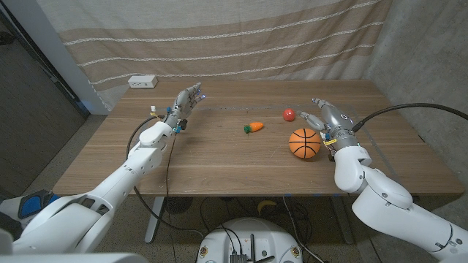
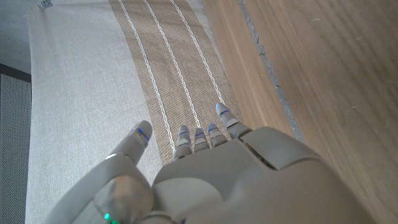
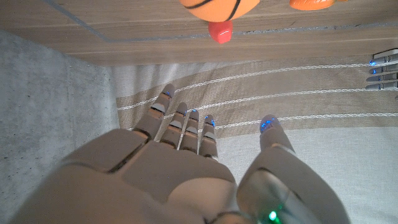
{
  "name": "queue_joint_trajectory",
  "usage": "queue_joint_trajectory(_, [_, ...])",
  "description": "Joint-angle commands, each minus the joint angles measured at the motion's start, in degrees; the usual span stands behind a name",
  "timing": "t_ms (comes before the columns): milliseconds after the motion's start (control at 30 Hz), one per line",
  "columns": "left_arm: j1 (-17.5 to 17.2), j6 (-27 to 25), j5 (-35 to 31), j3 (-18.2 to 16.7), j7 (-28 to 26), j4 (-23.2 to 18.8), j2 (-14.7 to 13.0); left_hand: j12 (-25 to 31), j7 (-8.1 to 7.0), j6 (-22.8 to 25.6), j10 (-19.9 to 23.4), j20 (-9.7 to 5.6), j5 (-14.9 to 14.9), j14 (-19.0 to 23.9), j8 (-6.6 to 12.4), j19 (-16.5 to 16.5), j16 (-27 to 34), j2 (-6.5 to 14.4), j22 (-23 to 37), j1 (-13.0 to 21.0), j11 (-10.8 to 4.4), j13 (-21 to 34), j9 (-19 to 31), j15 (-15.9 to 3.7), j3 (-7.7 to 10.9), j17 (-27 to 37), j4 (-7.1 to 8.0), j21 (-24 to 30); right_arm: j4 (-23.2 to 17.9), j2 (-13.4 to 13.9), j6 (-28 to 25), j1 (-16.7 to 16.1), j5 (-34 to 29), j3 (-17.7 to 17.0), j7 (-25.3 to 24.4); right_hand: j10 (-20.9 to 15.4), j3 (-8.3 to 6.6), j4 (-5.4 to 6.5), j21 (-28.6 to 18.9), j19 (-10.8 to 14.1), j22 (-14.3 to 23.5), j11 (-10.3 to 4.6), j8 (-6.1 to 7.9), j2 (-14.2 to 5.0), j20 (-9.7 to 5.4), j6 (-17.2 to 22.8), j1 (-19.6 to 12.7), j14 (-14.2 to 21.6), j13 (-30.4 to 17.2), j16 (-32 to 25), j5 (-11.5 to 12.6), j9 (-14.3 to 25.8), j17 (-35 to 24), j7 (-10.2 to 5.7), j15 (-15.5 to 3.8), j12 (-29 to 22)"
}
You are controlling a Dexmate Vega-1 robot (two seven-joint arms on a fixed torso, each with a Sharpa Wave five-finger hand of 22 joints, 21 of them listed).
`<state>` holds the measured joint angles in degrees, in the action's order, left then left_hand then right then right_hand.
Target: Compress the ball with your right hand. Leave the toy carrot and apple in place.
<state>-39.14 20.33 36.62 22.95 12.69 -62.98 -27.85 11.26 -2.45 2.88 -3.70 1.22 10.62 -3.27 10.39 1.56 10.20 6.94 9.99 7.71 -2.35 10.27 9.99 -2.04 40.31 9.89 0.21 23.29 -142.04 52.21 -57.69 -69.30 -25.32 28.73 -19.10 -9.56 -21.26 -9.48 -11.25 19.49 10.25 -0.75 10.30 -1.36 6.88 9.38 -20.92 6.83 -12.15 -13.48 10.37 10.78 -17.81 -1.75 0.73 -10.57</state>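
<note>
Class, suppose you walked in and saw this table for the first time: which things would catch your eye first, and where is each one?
The orange ball stands out, sitting on the wooden table just beside the right hand, which is not touching it. Near it lie a small red apple and a toy carrot toward the table's middle. The left hand is raised over the far left, fingers spread, holding nothing.

A white power strip [image 1: 142,82] lies before the striped curtain [image 1: 219,36].

Table [image 1: 219,161] – matt wood grain; curtain [image 1: 219,36] – coarse woven cloth; ball [image 1: 304,143] – pebbled rubber look; hands – smooth grey plastic
</note>
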Motion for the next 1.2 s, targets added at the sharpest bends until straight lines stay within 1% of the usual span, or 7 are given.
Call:
queue_joint_trajectory(33, [-0.18, 0.23, 0.38, -0.23, 0.47, 0.34, -0.16, 0.10, 0.05, 0.51, -0.03, -0.06, 0.09, 0.26, 0.32, 0.70, 0.30, 2.52, 0.27, -0.72, -0.04, 0.18, 0.15, -0.60, 0.21, 0.03, -0.38, -0.17, -1.55, 0.49, -14.57, 10.01, -1.93, 10.85, 4.05, 1.59, 0.66, -0.11, 0.07, -0.78, 0.29, -0.04, -0.12, 1.21, -0.09, -1.68, -0.18, -1.05, -0.13, 0.42, -0.06, 0.36, -0.06, -0.06, -0.10, 0.25])
queue_joint_trajectory(67, [-0.17, 0.31, 0.33, -0.22, 0.50, 0.39, -0.17, 0.10, 0.04, 0.53, -0.03, -0.06, 0.10, 0.26, 0.32, 0.70, 0.30, 2.51, 0.27, -0.74, 0.09, 0.18, 0.16, -0.61, 0.22, 0.03, -0.38, -0.20, -1.65, 0.74, -16.12, 11.41, -1.88, 12.24, 4.60, 2.09, 0.84, -0.08, 0.16, -1.21, 0.29, -0.06, -0.08, 1.60, -0.12, -2.23, -0.24, -1.66, -0.15, 0.64, 0.00, 0.37, -0.04, -0.22, 0.13, 0.20])
queue_joint_trajectory(133, [-0.20, 0.36, 0.32, -0.25, 0.44, 0.40, -0.19, 0.08, 0.09, 0.52, -0.05, -0.05, 0.10, 0.26, 0.31, 0.71, 0.29, 2.51, 0.27, -0.76, 0.07, 0.18, 0.16, -0.63, 0.23, 0.03, -0.38, -0.23, -1.79, 1.03, -17.93, 13.20, -1.01, 13.74, 5.10, 3.14, 1.10, 0.00, 0.21, -1.68, 0.29, -0.08, -0.02, 2.10, -0.17, -2.90, -0.30, -2.64, -0.18, 0.98, 0.12, 0.38, 0.00, -0.43, 0.53, 0.25])
queue_joint_trajectory(267, [-0.17, 0.24, 0.33, -0.24, 0.55, 0.40, -0.27, 0.07, 0.15, 0.56, -0.07, -0.06, 0.10, 0.22, 0.30, 0.74, 0.27, 2.51, 0.27, -0.76, 0.12, 0.18, 0.16, -0.59, 0.24, 0.02, -0.43, -0.28, -2.00, 1.51, -19.91, 15.36, 1.26, 15.39, 4.81, 3.79, 1.33, 0.11, 0.27, -2.12, 0.28, -0.03, -0.10, 2.47, -0.09, -3.78, -0.26, -3.17, -0.20, 1.13, 0.24, 0.38, 0.01, -0.79, 0.65, 0.21])
queue_joint_trajectory(500, [0.01, 0.02, 0.26, -0.14, 0.65, 0.40, -0.30, 0.07, 0.11, 0.65, -0.06, -0.02, 0.10, 0.22, 0.31, 0.75, 0.27, 2.53, 0.28, -0.78, -0.10, 0.18, 0.17, -0.58, 0.24, 0.02, -0.47, -0.37, -2.36, 2.07, -22.29, 18.00, 5.79, 17.16, 3.42, 4.38, 1.68, 0.26, 0.28, -2.48, 0.28, 0.02, 0.02, 2.97, -0.04, -4.17, -0.08, -3.64, -0.22, 1.23, 0.39, 0.37, 0.01, -0.99, 0.76, 0.13])
queue_joint_trajectory(967, [-0.76, -0.16, 0.39, -0.34, 0.35, -0.52, -0.75, 0.04, 0.08, 0.68, -0.13, -0.03, 0.10, 0.25, 0.27, 0.85, 0.28, 2.57, 0.28, -0.87, -0.01, 0.18, 0.18, -0.63, 0.26, 0.03, -0.51, -0.55, -2.77, 2.89, -22.29, 19.19, 9.40, 17.82, 2.75, 4.66, 2.23, 0.56, 0.13, -2.55, 0.28, 0.03, 0.45, 3.59, 0.05, -3.78, 0.33, -3.76, -0.25, 1.13, 0.64, 0.38, 0.00, -0.82, 0.88, -0.15])
queue_joint_trajectory(1200, [-1.34, -0.31, 0.56, -0.57, -0.01, -1.18, -1.04, 0.07, 0.13, 0.74, -0.03, -0.02, 0.10, 0.26, 0.27, 0.87, 0.27, 2.57, 0.29, -0.88, -0.03, 0.18, 0.19, -0.58, 0.26, 0.02, -0.58, -0.66, -2.13, 2.87, -22.29, 20.34, 8.68, 19.00, 4.93, 4.76, 2.38, 0.67, 0.09, -2.61, 0.29, 0.03, 0.54, 3.71, 0.13, -3.76, 0.43, -3.77, -0.26, 1.08, 0.75, 0.38, -0.01, -0.78, 0.91, -0.24])
